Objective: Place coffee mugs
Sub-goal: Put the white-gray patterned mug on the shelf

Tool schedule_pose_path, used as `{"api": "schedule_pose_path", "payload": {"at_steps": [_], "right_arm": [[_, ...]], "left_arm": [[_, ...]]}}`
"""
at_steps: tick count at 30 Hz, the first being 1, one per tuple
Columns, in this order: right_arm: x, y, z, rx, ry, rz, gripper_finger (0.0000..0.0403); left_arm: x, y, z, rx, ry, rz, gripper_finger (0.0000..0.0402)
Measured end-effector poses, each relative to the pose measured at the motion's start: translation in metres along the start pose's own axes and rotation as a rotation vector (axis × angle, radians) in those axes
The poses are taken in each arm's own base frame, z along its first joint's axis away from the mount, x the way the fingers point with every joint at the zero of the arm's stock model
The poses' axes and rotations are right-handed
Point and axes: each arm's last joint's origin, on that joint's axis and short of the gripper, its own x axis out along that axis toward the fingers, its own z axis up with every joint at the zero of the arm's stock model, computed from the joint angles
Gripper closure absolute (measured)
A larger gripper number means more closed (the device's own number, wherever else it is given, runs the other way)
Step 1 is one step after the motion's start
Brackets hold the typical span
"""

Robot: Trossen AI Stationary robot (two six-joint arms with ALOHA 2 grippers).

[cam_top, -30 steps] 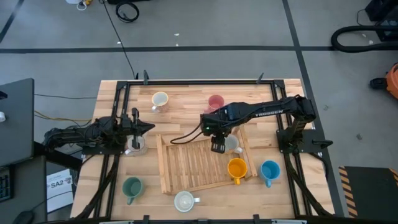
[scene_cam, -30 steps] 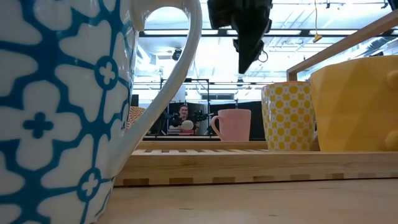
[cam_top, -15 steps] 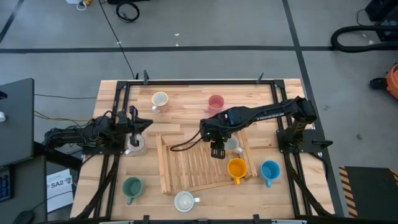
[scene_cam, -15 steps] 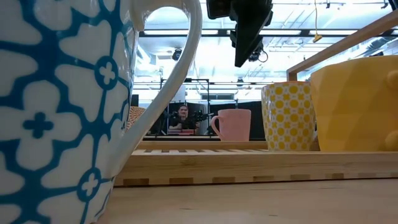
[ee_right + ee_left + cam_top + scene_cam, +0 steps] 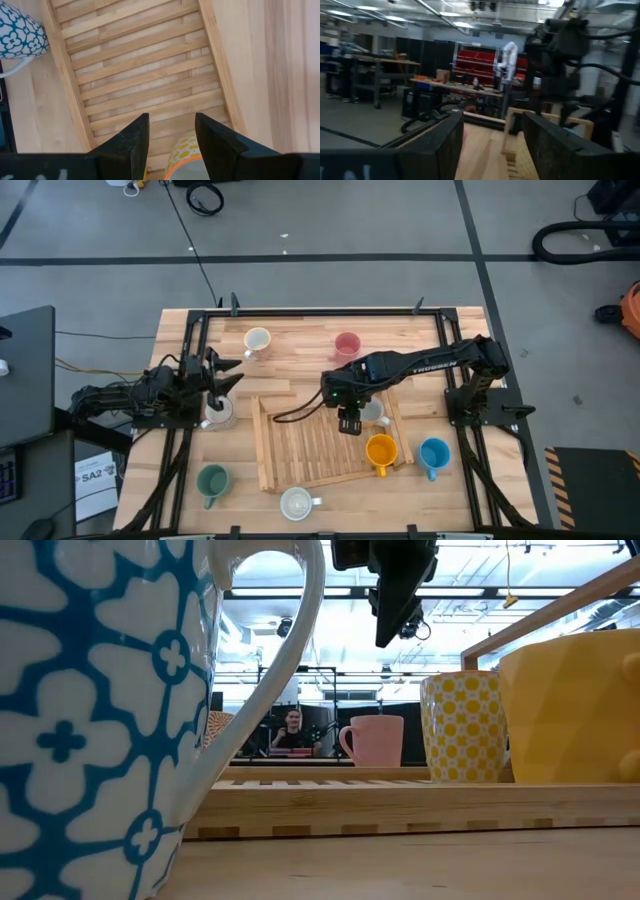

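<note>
Wooden slatted rack (image 5: 300,445), one, lies mid-counter (image 5: 300,330).

High view: eight coffee mugs.
- Two on the rack: patterned pale mug (image 5: 374,412), orange mug (image 5: 381,450).
- Six on the counter: cream mug (image 5: 257,340), pink mug (image 5: 347,345), grey mug (image 5: 218,413), dark green mug (image 5: 211,480), white mug (image 5: 296,502), blue mug (image 5: 434,453).
- Left end effector (image 5: 227,375) is near the grey mug.
- Right end effector (image 5: 349,420) hovers over the rack, just beside the patterned pale mug.

Low view: the right end effector hangs well above the rack, carrying nothing.

Left wrist view: fingers apart, nothing between them.

Right wrist view: fingers apart, empty, with slats and the patterned pale mug below.

Step, as judged: between mugs, neither arm loaded. The next move calls for reaching a counter mug and closing on its rim or handle.
</note>
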Motion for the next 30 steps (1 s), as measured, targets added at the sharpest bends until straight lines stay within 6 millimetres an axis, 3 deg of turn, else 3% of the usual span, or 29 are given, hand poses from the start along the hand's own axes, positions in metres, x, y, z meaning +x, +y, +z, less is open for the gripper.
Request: {"api": "schedule_pose_path", "payload": {"at_steps": [6, 11, 23, 30], "right_arm": [[0.0, 0.001, 0.003, -0.002, -0.028, 0.008, 0.0238], [0.0, 0.001, 0.004, -0.003, -0.038, 0.011, 0.0238], [0.0, 0.001, 0.009, -0.045, -0.103, -0.016, 0.0239], [-0.001, 0.001, 0.012, -0.047, -0.131, -0.006, 0.0239]], "left_arm": [[0.0, 0.001, 0.001, 0.011, 0.015, 0.045, 0.0182], [-0.001, -0.001, 0.017, 0.022, 0.052, 0.049, 0.0182], [-0.009, -0.002, 0.051, -0.012, 0.417, 0.132, 0.0182], [0.006, -0.01, 0.069, 0.0, 0.61, 0.11, 0.0182]]}}
